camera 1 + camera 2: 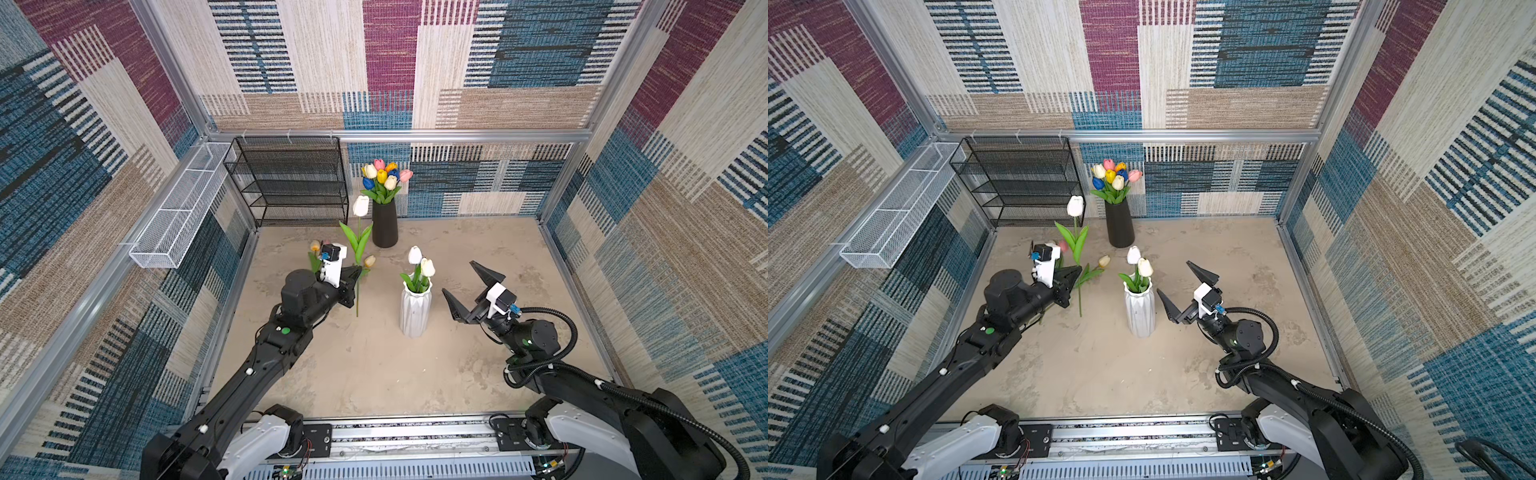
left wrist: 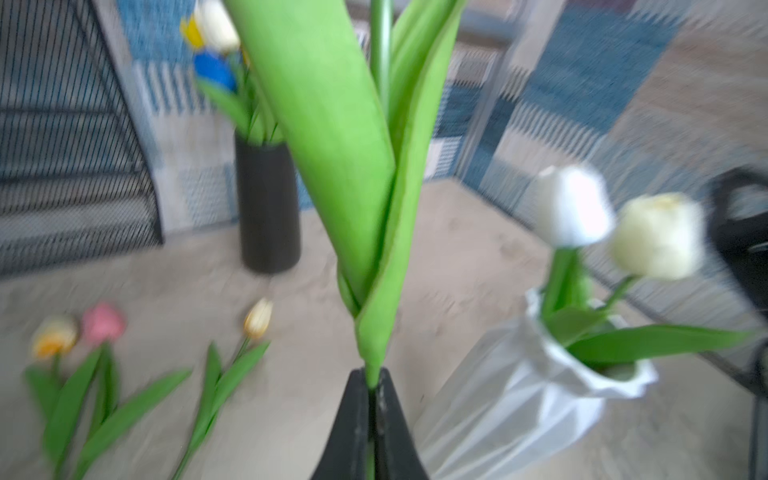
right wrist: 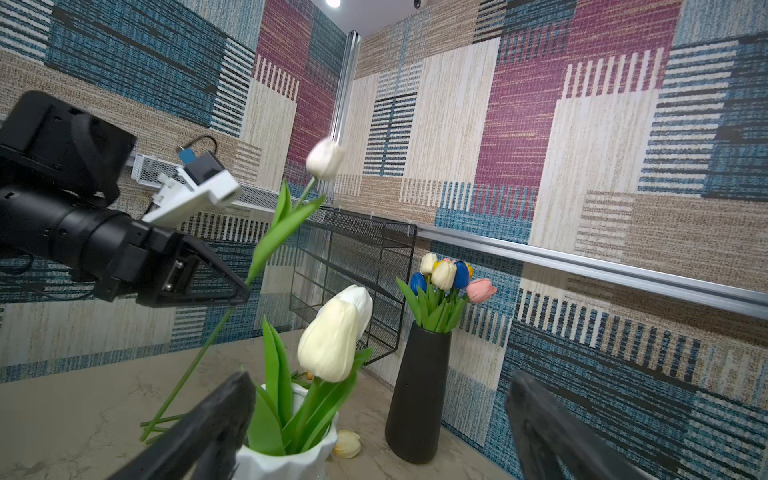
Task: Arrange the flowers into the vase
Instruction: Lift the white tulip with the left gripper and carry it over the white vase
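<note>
The white tulip (image 1: pixel 360 205) is being held head-up, stem pinched in the closed left claw (image 1: pixel 356 272) near the white vase (image 1: pixel 415 307), probably for dropping in; the right claw (image 1: pixel 458 276) is hanging wide open on the vase's other side.

Camera set: one overhead stereo pair, two wrist units.
Both top views look steeply down from above the near edge of the table (image 1: pixel 374 374) toward its far edge, nearly identical. Left wrist view sits close behind the left gripper (image 2: pixel 372 376), blurred, the white tulip (image 2: pixel 332 166) filling its centre; right wrist view looks low from behind the right gripper (image 3: pixel 380 382) toward the far left corner. All share the white vase (image 1: pixel 415 309) and black vase (image 1: pixel 384 226).
</note>
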